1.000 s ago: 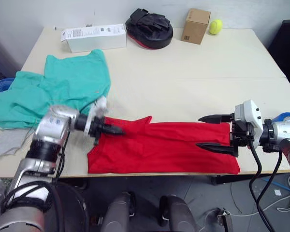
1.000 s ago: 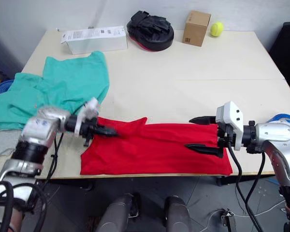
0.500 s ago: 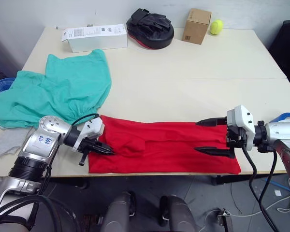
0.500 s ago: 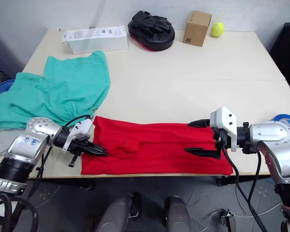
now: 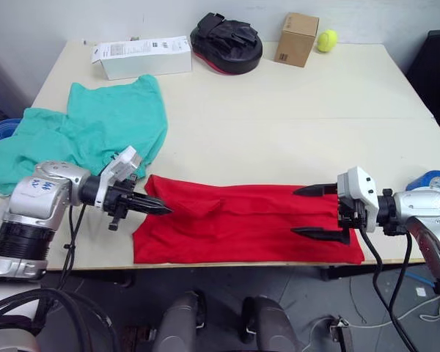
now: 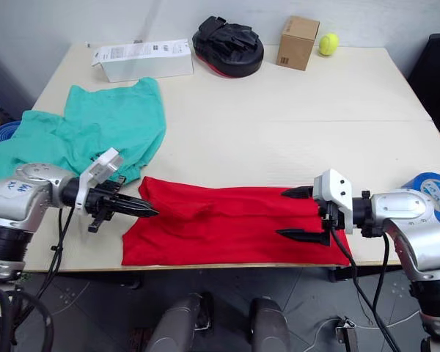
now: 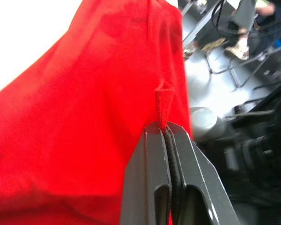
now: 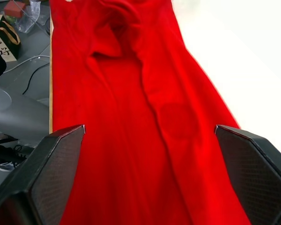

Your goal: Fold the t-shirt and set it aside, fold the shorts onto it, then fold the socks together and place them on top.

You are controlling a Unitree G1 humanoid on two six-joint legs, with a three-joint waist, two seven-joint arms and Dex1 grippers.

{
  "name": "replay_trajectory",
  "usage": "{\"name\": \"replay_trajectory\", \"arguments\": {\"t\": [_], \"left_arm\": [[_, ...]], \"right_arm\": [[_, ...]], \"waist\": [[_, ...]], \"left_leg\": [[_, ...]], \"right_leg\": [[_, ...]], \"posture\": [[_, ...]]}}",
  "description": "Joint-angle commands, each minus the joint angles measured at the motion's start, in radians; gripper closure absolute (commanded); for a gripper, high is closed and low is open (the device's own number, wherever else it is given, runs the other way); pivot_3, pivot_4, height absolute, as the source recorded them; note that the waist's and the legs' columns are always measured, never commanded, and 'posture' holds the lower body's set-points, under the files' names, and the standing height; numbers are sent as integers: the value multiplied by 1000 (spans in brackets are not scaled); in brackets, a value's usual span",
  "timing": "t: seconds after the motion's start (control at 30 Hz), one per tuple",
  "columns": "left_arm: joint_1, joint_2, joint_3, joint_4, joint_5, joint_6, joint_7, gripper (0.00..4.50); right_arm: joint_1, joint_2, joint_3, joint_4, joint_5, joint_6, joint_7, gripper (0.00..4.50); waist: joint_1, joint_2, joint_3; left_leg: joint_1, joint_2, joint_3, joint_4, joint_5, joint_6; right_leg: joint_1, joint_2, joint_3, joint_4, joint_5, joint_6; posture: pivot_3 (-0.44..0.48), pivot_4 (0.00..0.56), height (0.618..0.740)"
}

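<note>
Over at nine o'clock on the desk (image 5: 293,110), the shorts (image 5: 88,136) are lying spread, untouched. Just beside them, the left claw (image 5: 158,210) is pinching a small tuck of the t-shirt (image 5: 242,224) at its near end, fingers clenched on the cloth. That shirt is stretching as a long red band along the six o'clock edge. At three o'clock the right claw (image 5: 317,213) is gaping wide over the far end. Shirt-folding looks underway; next, the right claw probably needs to grip.

Silver jointed arms end in white wrist blocks and black tapered fingers (image 5: 321,233); black cables loop beneath them.
</note>
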Motion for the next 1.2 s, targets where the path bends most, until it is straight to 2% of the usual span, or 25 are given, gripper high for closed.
{"name": "replay_trajectory", "arguments": {"t": [0.03, 0.13, 0.27, 0.47, 0.57, 0.83, 0.9, 0.93, 1.0, 1.03, 1.13, 1.17, 1.2], "left_arm": [[71, 72, -24, -61, 25, -107, -105, 4462], [143, 108, -78, -65, 110, -283, -94, 4462], [147, 59, -102, -28, 179, -406, 5, 4462], [103, -4, -28, -69, 85, -242, 55, 4462], [96, -6, 2, -85, 52, -175, 74, 3877], [102, 141, 133, -148, -178, 129, -36, 1325], [37, 93, 152, -115, -199, 184, 48, 676], [-4, 42, 147, -89, -176, 182, 124, 364], [-56, -61, 128, -51, -101, 128, 270, 358], [-70, -103, 118, -28, -61, 93, 329, 358], [-70, -172, 99, 2, 4, -4, 393, 358], [-58, -185, 83, -4, 16, -36, 384, 757], [-48, -197, 69, -11, 25, -59, 376, 975]], "right_arm": [[8, 3, -21, -29, 7, -23, -1, 0], [11, 4, -22, -29, 6, -26, -1, 0], [8, 5, -19, -27, 4, -29, -2, 0], [-3, 11, -16, -25, 10, -17, -14, 0], [2, 10, -18, -31, 15, -14, -17, 0], [-16, 5, -33, -55, 52, 34, -33, 0], [-41, 22, -19, -57, 56, 54, -56, 0], [-64, 41, 0, -52, 51, 68, -78, 179], [-103, 80, 38, -40, 25, 76, -109, 559], [-122, 98, 57, -33, 5, 78, -125, 890], [-171, 144, 101, -7, -37, 88, -172, 1931], [-189, 162, 119, 5, -52, 92, -188, 2310], [-203, 178, 137, 12, -66, 94, -200, 2710]], "waist": [[-3, 0, 0], [-3, 1, 0], [7, 1, 0], [8, 1, 0], [2, 1, 0], [-4, 1, 0], [1, 1, 0], [6, 1, 0], [17, 1, 0], [20, 1, 0], [20, 1, 0], [17, 1, 0], [14, 1, 0]], "left_leg": [[0, 0, 0, 0, 0, 0], [1, 0, 0, -1, 0, -1], [0, 0, 0, -1, -3, -5], [-1, -1, 0, 0, -4, -5], [0, -1, 0, 0, -1, 0], [0, 1, 0, -1, -1, -1], [1, 1, 0, -1, -1, -1], [1, 1, 0, 0, -1, 0], [0, 0, -1, 2, -1, -1], [0, -1, -1, 2, -1, -1], [0, -1, 1, 2, 0, 1], [-1, -1, 1, 1, 0, 1], [-1, -1, 2, 1, 0, 1]], "right_leg": [[0, 0, 0, 0, 0, 0], [0, 0, 1, 0, 0, 0], [-1, -1, 1, -2, 0, 0], [-1, -2, 1, -3, 0, 0], [-1, -2, 0, -1, 0, 0], [-1, 0, 0, 0, 0, 0], [0, 0, 0, 0, 0, 0], [0, 0, 0, 0, 0, 0], [1, -1, 0, 0, 0, 0], [2, -1, 1, -1, 0, 0], [1, -1, 2, 0, 0, 0], [-1, 0, 1, 0, 0, 0], [-1, 0, 1, 2, 0, 1]], "posture": [[0, 150, 740], [0, 150, 740], [0, 150, 740], [0, 150, 740], [0, 150, 740], [0, 150, 740], [0, 150, 740], [0, 150, 740], [0, 150, 740], [0, 150, 740], [0, 150, 740], [0, 150, 740], [0, 150, 740]]}}
